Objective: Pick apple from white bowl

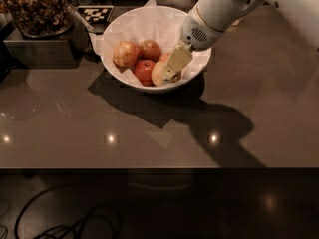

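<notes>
The white bowl [110, 59], lined with crumpled white paper, stands at the back middle of the dark table. It holds several apples. The pale yellow-green apple [157, 74] lies at the bowl's front right and is mostly hidden by my gripper [172, 66], which reaches down into the bowl from the upper right and sits right against it. Its sticker does not show. A deep red apple [143, 69] lies just to its left. Two orange-red apples [126, 54] [150, 49] lie behind.
A glass jar of brown pieces [35, 6] stands on a dark box [40, 51] at the back left. A black-and-white checkered tag [94, 14] lies behind the bowl. The table's front edge [159, 168] runs across, with cables [65, 223] on the floor below.
</notes>
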`<state>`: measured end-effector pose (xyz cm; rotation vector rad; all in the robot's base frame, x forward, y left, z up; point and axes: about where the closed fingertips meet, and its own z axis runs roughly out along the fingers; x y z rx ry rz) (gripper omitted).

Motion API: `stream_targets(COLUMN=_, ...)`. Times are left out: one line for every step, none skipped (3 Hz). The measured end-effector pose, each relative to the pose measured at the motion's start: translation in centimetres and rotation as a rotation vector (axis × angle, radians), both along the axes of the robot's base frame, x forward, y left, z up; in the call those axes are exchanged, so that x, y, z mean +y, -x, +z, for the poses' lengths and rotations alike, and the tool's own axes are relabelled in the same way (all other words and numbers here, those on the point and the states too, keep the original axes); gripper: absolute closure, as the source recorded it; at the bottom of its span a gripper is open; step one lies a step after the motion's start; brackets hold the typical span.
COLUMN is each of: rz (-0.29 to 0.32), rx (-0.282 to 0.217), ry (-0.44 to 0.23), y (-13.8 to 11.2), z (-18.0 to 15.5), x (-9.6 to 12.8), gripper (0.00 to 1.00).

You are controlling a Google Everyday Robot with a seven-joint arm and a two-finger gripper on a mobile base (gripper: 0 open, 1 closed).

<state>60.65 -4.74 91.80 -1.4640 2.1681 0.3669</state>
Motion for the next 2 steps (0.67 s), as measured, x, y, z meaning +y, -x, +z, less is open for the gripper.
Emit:
stream_targets(rz=-0.032, rx=0.003, ry=-0.007, y=-0.13, z=-0.72, x=-0.01, gripper=0.35)
stream_targets(rz=-0.054, rx=0.009, ry=-0.005, y=-0.24, z=-1.27, x=-0.06, gripper=0.32)
